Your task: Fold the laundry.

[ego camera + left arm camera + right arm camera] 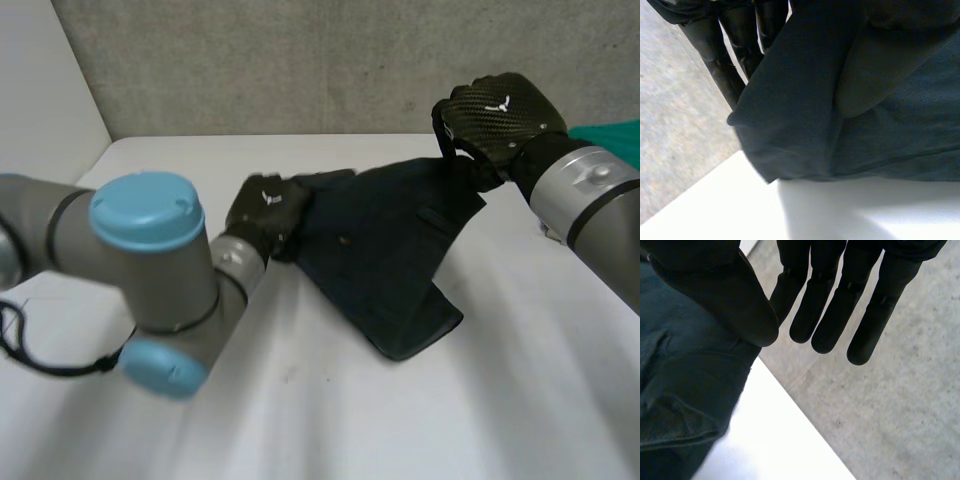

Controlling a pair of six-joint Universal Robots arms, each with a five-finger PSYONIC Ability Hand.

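A dark navy garment point(380, 250) is held up between my hands over the middle of the white table point(400, 420). My left hand point(265, 210) is at the garment's left edge. In the left wrist view its thumb point(865, 75) presses down on the cloth point(805, 100) while the fingers point(722, 60) sit behind it, so the edge is pinched. My right hand point(495, 115) holds up the garment's far right corner. In the right wrist view its fingers point(820, 315) are straight and spread, with the cloth point(685, 380) held beneath the thumb point(725, 295).
A green item point(615, 135) lies at the table's far right, behind my right forearm. A grey wall point(300, 60) rises just past the table's far edge. Bare white tabletop stretches in front of the garment.
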